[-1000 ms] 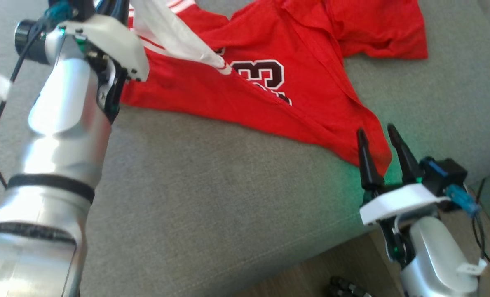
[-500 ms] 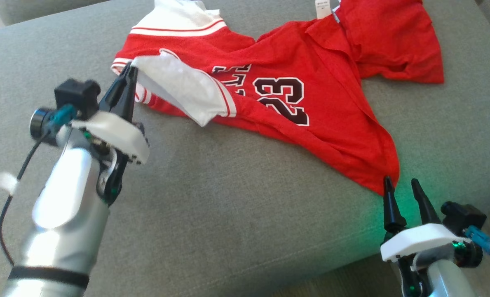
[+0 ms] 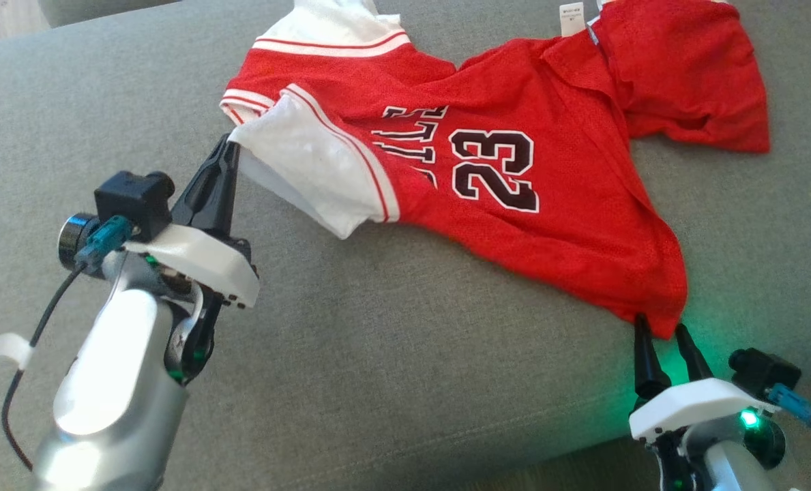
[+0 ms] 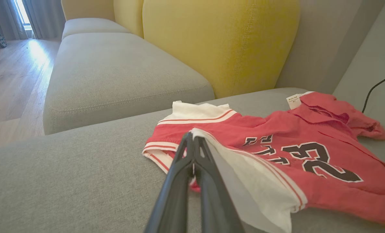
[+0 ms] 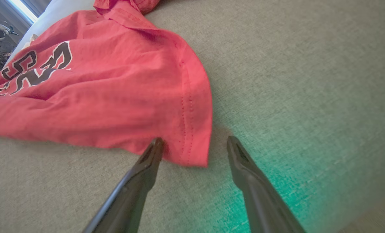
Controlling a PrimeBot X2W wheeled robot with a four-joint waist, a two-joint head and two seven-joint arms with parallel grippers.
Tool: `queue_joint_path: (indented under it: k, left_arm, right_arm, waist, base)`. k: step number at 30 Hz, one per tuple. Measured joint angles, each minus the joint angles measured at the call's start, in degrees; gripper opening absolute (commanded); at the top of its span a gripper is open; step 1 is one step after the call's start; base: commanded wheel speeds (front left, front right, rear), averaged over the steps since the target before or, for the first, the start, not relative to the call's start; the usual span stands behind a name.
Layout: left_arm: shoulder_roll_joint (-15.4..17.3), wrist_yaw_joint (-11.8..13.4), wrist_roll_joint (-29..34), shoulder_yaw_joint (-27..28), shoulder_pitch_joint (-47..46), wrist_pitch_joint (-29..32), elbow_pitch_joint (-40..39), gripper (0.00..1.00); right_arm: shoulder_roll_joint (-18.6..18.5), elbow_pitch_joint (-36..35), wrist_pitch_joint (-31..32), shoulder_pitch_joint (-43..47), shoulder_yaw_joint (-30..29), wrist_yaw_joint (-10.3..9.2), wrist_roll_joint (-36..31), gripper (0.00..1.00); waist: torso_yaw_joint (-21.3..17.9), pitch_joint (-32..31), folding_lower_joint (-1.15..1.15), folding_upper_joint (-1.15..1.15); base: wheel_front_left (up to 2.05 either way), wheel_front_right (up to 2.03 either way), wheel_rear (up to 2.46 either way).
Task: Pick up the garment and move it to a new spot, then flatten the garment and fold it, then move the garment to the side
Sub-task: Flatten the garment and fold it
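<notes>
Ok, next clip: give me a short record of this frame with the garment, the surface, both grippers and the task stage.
garment: red jersey, number 23, spread out but rumpled, far end bunched
surface: grey sofa seat
left gripper: fingers shut on the edge of the jersey's white flap, which is lifted
right gripper: fingers open, one on either side of the near hem corner
background: yellow cushion
stage: flattening; not yet folded

Garment [image 3: 548,225] on cushion [image 3: 378,354], left hand [image 3: 231,140] at its left, right hand [image 3: 659,324] at near-right corner
</notes>
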Motion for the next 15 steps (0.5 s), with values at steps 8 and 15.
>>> queue_joint_path:
  k: [8, 15]
  left_arm:
    - [0.1, 0.8, -0.3, -0.1, 1.0, 0.5, -2.1, 0.0]
    - [0.1, 1.8, -1.6, 0.3, 1.0, -0.2, -3.1, 0.0]
  right_arm:
    - [-0.5, 0.5, 0.2, -1.0, 2.5, 0.0, 1.0, 0.0]
    - [-6.0, -6.6, 0.1, -1.4, 6.7, 0.0, -3.4, 0.0]
  waist:
    - [1.0, -0.1, 0.0, 0.0]
    - [3.2, -1.0, 0.0, 0.0]
  base:
    - [0.0, 0.0, 0.0]
    - [0.0, 0.0, 0.0]
